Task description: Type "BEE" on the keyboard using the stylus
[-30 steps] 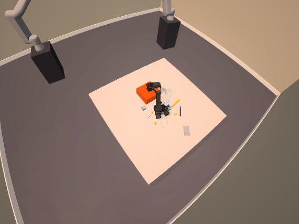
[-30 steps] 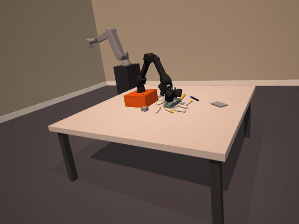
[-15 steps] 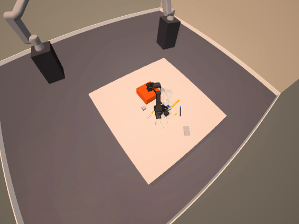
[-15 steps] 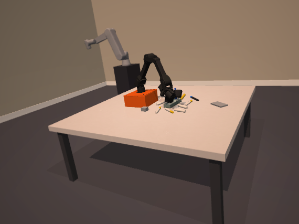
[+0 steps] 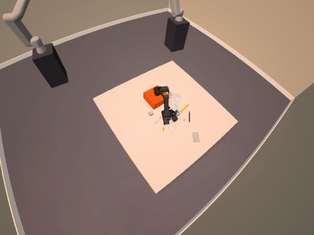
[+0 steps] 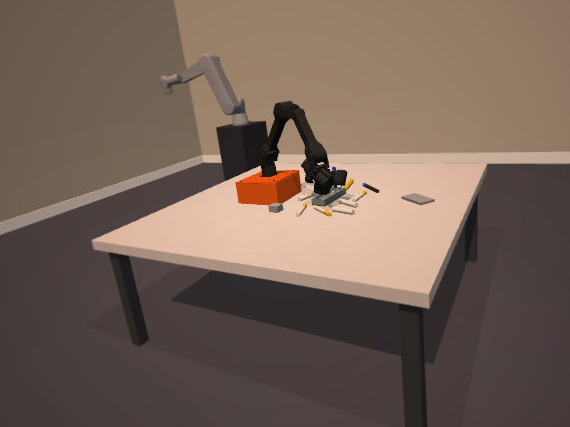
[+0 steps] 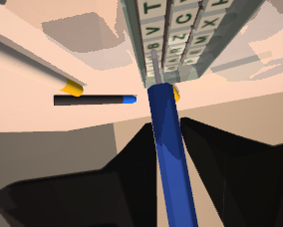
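Item: gripper (image 7: pixel 166 164), lower centre of wrist frame, pinching blue stylus (image 7: pixel 166 144). Grey tip over keyboard (image 7: pixel 171 37), top centre, at the B key (image 7: pixel 150 46). Step, judged: pressing the first letter. Next: firm downward push, then E twice.

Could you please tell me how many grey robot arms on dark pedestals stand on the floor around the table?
2: one grey arm at the far-left corner, another at the far-right; the exterior view shows only one.
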`<control>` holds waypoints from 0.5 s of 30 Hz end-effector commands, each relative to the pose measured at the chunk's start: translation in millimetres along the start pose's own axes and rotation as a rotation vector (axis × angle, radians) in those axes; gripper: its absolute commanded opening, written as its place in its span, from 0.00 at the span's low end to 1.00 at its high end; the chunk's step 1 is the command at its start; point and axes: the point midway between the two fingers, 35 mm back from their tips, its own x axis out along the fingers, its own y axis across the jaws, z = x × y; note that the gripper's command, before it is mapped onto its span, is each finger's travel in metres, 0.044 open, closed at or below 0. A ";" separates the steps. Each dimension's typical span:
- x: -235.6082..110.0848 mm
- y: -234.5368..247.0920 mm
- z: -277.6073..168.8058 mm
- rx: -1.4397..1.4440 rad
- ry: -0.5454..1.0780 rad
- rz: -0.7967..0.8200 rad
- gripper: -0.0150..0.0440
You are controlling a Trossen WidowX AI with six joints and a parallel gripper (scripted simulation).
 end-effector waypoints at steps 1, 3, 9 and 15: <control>-9.2 1.4 -15.7 -0.006 0.001 0.004 0.39; -14.6 1.1 -25.1 -0.006 0.001 0.004 0.39; -14.4 0.8 -24.3 -0.008 -0.003 0.004 0.40; -14.4 0.8 -24.3 -0.008 -0.003 0.004 0.33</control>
